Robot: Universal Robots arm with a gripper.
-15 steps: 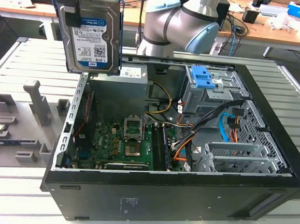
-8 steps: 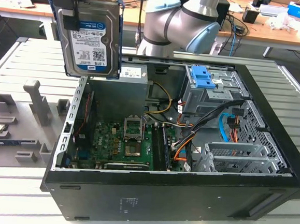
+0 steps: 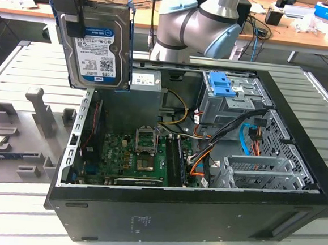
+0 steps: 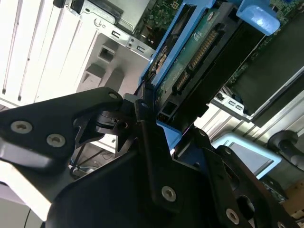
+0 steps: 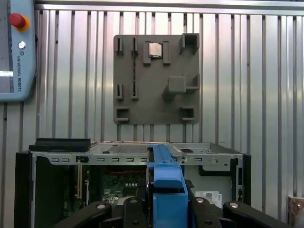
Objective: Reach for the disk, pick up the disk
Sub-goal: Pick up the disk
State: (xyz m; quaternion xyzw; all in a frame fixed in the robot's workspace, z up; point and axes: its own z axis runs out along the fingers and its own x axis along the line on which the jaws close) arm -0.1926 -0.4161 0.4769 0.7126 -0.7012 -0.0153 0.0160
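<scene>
I've got the claw [image 3: 76,27] pinching the disk [image 3: 99,46], one black finger flat on its labelled face and the other behind it. The disk hangs upright in the air, clear of the open case [image 3: 202,216], above the case's far corner on the exterior view's left. In the second wrist view the claw [image 4: 147,102] grips the disk [image 4: 190,61] by its blue-framed edge, circuit side and connector showing. Directly below the disk, inside the case, sit the power supply [image 3: 145,92] and the motherboard [image 3: 133,154], with loose cables [image 3: 248,135] running across the middle towards the drive cage and its blue latch [image 3: 221,84]. The arm [image 3: 200,23] stands behind the case. Beside the case, on the exterior view's left, a grey fixture plate [image 3: 15,139] lies on the slatted desk [image 3: 318,112]. In the first wrist view, beyond the case, I see the same plate [image 5: 156,78] and a pendant [image 5: 16,52].
</scene>
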